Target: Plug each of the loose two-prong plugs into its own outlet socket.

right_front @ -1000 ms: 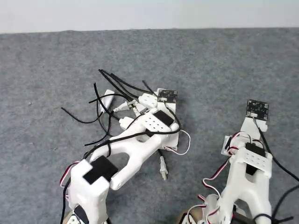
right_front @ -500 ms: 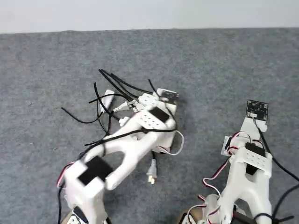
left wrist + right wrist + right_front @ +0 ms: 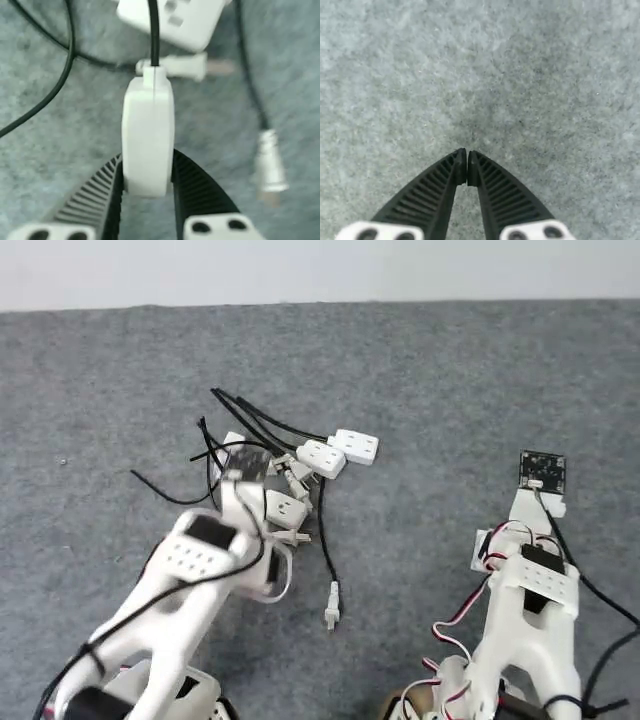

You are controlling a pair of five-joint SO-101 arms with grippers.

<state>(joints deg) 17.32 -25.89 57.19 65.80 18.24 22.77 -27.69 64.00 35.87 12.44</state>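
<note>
My left gripper [image 3: 146,159] is shut on a white outlet socket [image 3: 148,125], held edge-on with its black cord running forward. Just beyond it lies a white two-prong plug [image 3: 175,66], then another socket [image 3: 172,17] with its slots showing. A loose plug [image 3: 267,167] lies apart on the carpet. From above, the left gripper [image 3: 255,490] sits at the cord tangle beside three white sockets [image 3: 322,458], and the loose plug [image 3: 331,610] lies nearer the front. My right gripper [image 3: 466,156] is shut on nothing above bare carpet, and in the high view it [image 3: 532,508] hangs far right of the sockets.
Black cords [image 3: 245,415] fan out to the back left of the sockets. Grey carpet [image 3: 470,380] covers the table, with free room at the back and between the two arms. A pale wall edge [image 3: 320,270] runs along the far side.
The left arm has swung toward the front and to the left, uncovering two sockets. The loose plug on its black cord slid a little left. The right arm barely shifted.
</note>
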